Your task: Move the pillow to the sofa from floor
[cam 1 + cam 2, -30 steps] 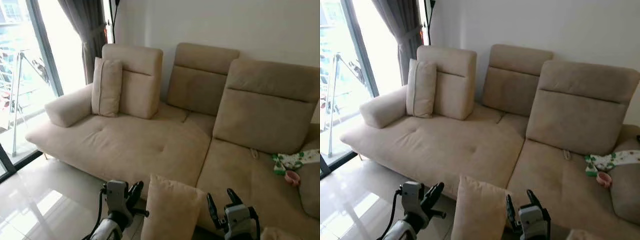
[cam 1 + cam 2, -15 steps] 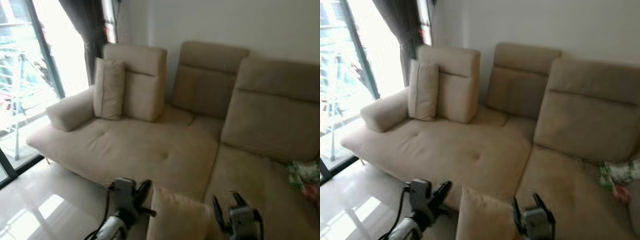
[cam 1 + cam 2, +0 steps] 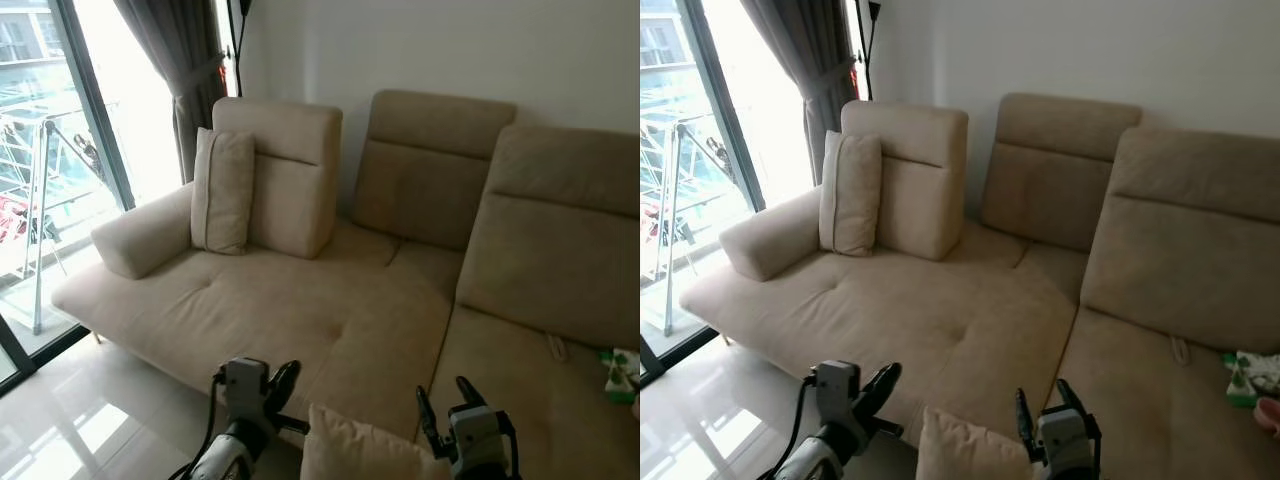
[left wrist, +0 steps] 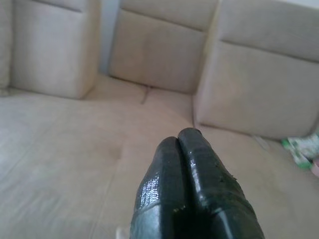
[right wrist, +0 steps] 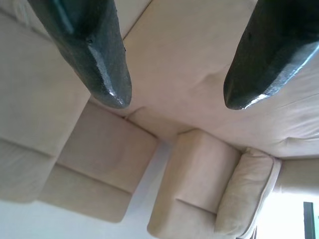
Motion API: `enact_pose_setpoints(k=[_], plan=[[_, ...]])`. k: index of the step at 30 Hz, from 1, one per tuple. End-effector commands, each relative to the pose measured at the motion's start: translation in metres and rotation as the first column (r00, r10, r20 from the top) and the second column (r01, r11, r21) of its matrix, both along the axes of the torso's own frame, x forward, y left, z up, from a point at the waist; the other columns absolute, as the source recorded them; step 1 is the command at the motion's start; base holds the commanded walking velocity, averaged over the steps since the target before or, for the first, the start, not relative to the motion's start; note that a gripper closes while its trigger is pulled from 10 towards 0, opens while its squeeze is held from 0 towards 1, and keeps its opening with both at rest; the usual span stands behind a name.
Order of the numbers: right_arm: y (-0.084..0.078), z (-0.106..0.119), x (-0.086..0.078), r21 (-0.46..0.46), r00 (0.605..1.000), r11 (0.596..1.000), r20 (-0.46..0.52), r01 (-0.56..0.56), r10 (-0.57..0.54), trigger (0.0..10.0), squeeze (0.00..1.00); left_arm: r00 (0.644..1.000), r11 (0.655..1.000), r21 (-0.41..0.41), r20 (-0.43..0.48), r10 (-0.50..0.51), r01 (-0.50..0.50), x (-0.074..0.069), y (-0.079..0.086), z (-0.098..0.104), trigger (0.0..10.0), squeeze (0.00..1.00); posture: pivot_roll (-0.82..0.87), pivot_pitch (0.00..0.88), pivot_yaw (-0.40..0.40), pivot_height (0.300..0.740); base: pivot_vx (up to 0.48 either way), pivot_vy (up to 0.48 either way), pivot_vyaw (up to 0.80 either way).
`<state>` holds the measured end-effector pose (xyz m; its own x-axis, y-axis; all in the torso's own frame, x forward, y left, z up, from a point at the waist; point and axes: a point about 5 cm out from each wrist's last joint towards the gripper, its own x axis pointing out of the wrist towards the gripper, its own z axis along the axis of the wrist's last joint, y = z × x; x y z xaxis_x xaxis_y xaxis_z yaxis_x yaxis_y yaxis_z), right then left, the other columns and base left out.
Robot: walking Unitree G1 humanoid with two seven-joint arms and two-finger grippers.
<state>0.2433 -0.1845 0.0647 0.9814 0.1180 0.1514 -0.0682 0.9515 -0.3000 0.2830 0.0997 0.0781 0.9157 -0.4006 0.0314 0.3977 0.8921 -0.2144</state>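
Two pincers flank a beige pillow point(image 3: 360, 452) at the front edge of a wide L-shaped sofa point(image 3: 300, 310) in a bright living room. The pillow stands upright between the arms, low in front of the robot, its top corners peaked and its long axis running roughly up and down; whether its base sits on the floor point(image 3: 70, 410) or is lifted cannot be told from here. The left pincer point(image 3: 283, 381) sits just beside the pillow's left corner, its two black fingers pressed together on nothing, as the wrist view confirms. The right pincer point(image 3: 445, 402) rises just beside the pillow's right side with fingers spread apart, gripping nothing, pointed toward the seat. Both arms look about equally near, and the pillow appears pressed between them rather than pinched. The open seat lies directly ahead and slightly above, so the coming move is likely a forward carry onto the cushion. Sofa and pillow share a soft, suede-like tan fabric with tufted dimples; a second matching cushion point(image 3: 222, 190) leans against the far-left backrest. The floor is glossy pale tile.
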Motion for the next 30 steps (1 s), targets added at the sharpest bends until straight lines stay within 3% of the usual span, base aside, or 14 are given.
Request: enact_pose_setpoints(k=[1,17,22,25,30], plan=[[0.006,-0.003,-0.001,0.019,1.000,1.000,-0.011,-0.008,0.009,10.0,0.00,0.999,1.000,-0.001,-0.023,0.026,-0.026,-0.002,0.006,-0.005,10.0,0.00,0.04,0.000,0.002,0.740,0.000,0.000,0.00],[0.007,-0.001,0.003,0.020,1.000,1.000,-0.001,-0.021,0.021,10.0,0.00,1.000,0.999,0.049,0.025,0.011,-0.012,0.002,0.007,0.001,10.0,0.00,0.04,0.000,-0.002,0.740,0.000,0.000,0.00],[0.007,-0.002,0.003,0.028,1.000,0.999,-0.008,-0.020,0.021,10.0,0.00,0.998,0.994,0.108,0.060,-0.030,0.024,0.003,0.005,0.004,10.0,0.00,0.04,0.000,-0.002,0.740,0.000,0.000,0.00],[0.007,-0.002,0.003,0.041,1.000,0.999,-0.010,-0.023,0.023,10.0,0.00,0.992,0.979,0.193,0.103,-0.079,0.057,0.005,0.006,0.006,10.0,0.00,0.04,0.000,-0.002,0.740,0.000,0.000,0.00],[0.009,-0.002,0.001,0.046,0.999,0.999,-0.012,-0.030,0.030,10.0,0.00,0.990,0.976,0.212,0.119,-0.071,0.044,0.012,0.014,0.011,10.0,0.00,0.04,0.000,-0.002,0.740,0.000,0.000,0.00]])
